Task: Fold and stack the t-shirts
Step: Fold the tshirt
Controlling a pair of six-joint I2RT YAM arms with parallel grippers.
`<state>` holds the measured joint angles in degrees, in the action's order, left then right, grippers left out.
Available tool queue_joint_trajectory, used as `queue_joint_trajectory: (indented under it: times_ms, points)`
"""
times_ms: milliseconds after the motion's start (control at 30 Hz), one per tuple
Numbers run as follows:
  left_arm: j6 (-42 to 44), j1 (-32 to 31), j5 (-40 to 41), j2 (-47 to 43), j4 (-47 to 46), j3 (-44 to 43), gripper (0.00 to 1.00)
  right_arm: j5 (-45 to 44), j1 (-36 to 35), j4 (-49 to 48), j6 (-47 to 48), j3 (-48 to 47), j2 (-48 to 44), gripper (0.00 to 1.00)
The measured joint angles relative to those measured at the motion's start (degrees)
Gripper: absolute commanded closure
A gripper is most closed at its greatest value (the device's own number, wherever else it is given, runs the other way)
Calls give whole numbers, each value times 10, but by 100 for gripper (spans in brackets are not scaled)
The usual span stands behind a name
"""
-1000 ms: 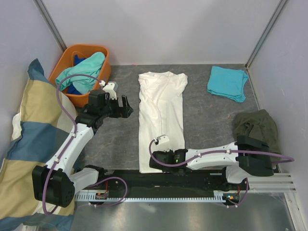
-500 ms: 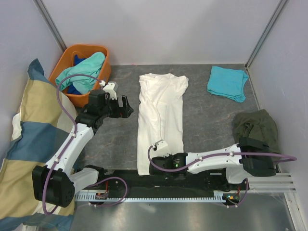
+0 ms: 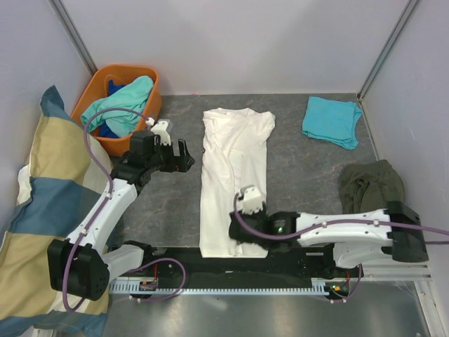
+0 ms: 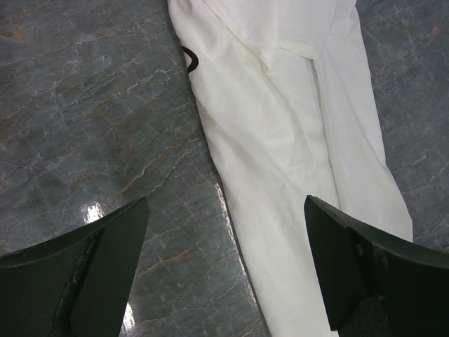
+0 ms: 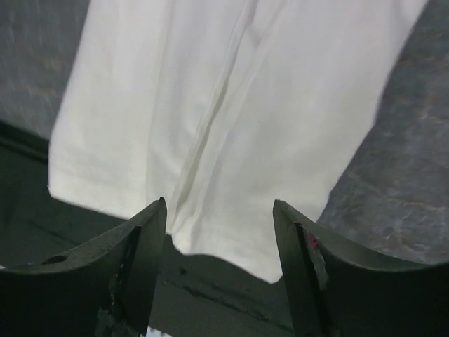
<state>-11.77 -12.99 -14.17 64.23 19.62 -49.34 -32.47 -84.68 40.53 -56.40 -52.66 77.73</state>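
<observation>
A cream-white t-shirt (image 3: 235, 175) lies on the grey table, folded lengthwise into a long strip. Its near hem reaches the black rail. My right gripper (image 3: 237, 242) hovers open just over that hem, and the wrist view shows the cloth (image 5: 231, 105) beneath the spread jaws (image 5: 219, 203) with nothing between them. My left gripper (image 3: 184, 156) stands open beside the shirt's left edge (image 4: 295, 140), with its jaws (image 4: 226, 203) wide and empty. A folded turquoise t-shirt (image 3: 331, 121) rests at the back right. Mint-green and blue t-shirts (image 3: 126, 98) fill an orange basket (image 3: 125, 68).
A big yellow-and-blue checked pillow (image 3: 42, 210) leans along the left wall. A crumpled olive-green garment (image 3: 372, 184) lies at the right edge. The black rail (image 3: 189, 261) runs along the table's near edge. Walls close in the left, back and right.
My right gripper has opened and let go of the white shirt's near hem, then risen and shifted a little to the right. The left arm has stayed put.
</observation>
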Motion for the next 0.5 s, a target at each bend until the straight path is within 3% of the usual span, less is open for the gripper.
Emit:
queue_joint_trajectory:
  times_ms: [233,367,500]
  points:
    - [0,0,-3,42,0,-35,0,-47,286,-84,91,0,-100,29]
    - [-8,0,-6,93,-6,-68,0,-4,411,-152,169,-9,-62,29]
    - [-18,0,-8,157,-16,-112,0,68,513,-217,232,-63,44,28]
